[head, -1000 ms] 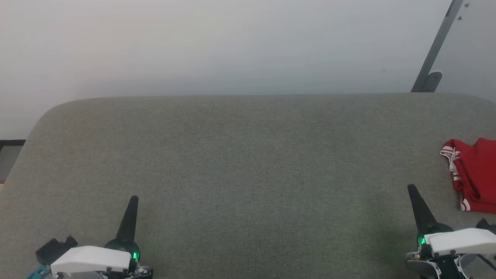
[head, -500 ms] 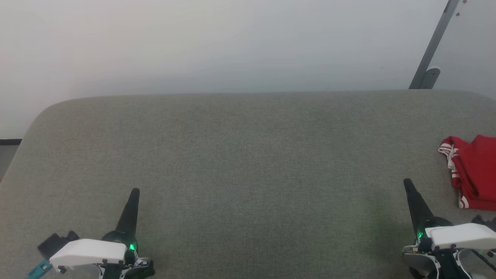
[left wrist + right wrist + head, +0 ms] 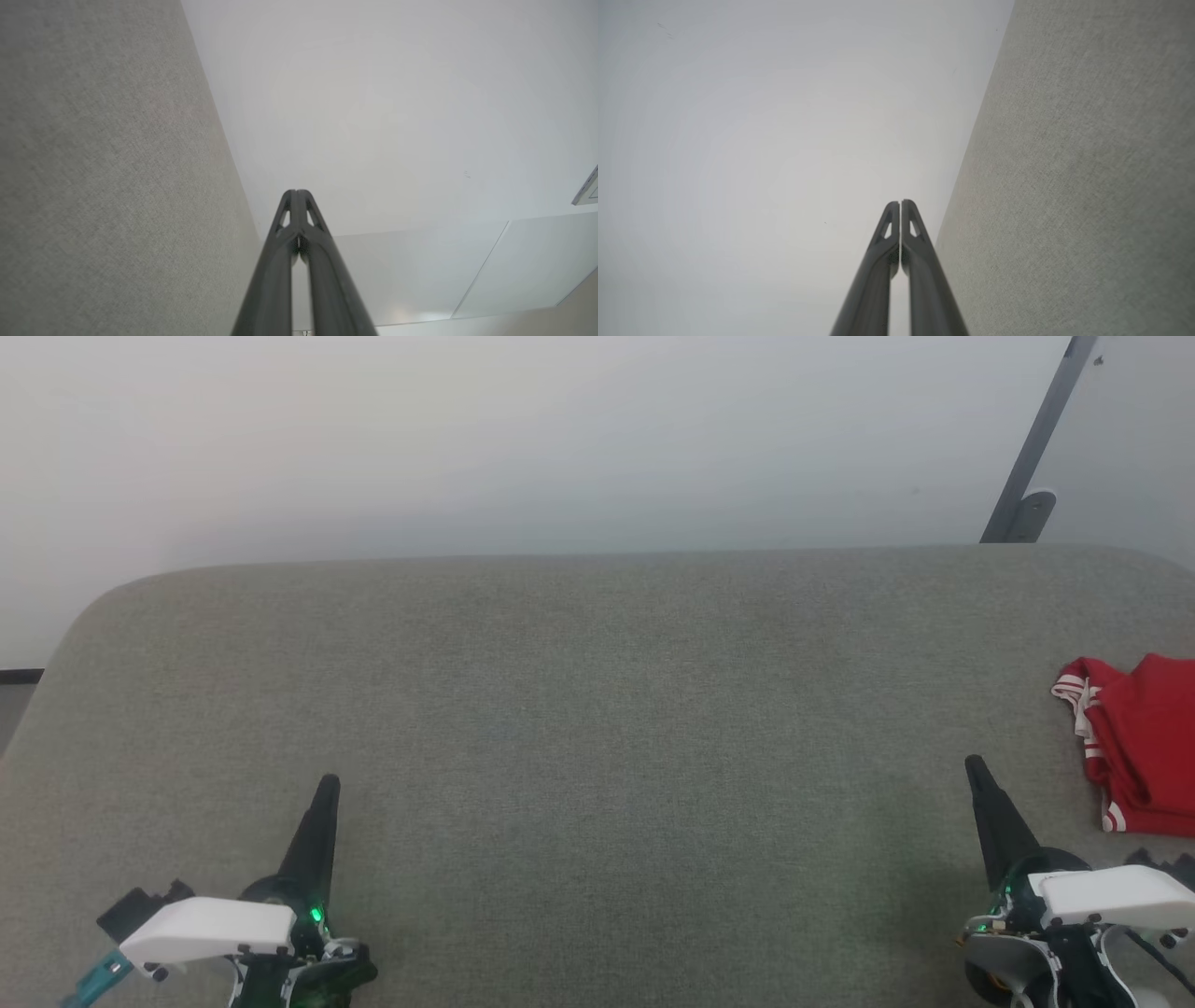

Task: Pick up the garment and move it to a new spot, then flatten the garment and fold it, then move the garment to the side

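The garment (image 3: 1139, 747), red with red-and-white striped trim, lies folded on the grey-green fabric surface (image 3: 597, 728) at the right edge of the head view, partly cut off by the frame. My right gripper (image 3: 974, 767) is shut and empty, hovering just left of and nearer than the garment, apart from it. At the lower left my left gripper (image 3: 328, 786) is shut and empty too. In the wrist views the left gripper (image 3: 296, 192) and the right gripper (image 3: 899, 203) each show their fingers pressed together with nothing between them.
A pale wall (image 3: 560, 439) rises behind the surface's far rounded edge. A dark slanted bar (image 3: 1036, 439) with a foot stands at the far right. Wide bare fabric stretches between the two grippers.
The whole head view has shifted a little: surface, garment and both grippers sit slightly higher in the picture, so the camera has moved. Both grippers stay shut; the garment lies as before.
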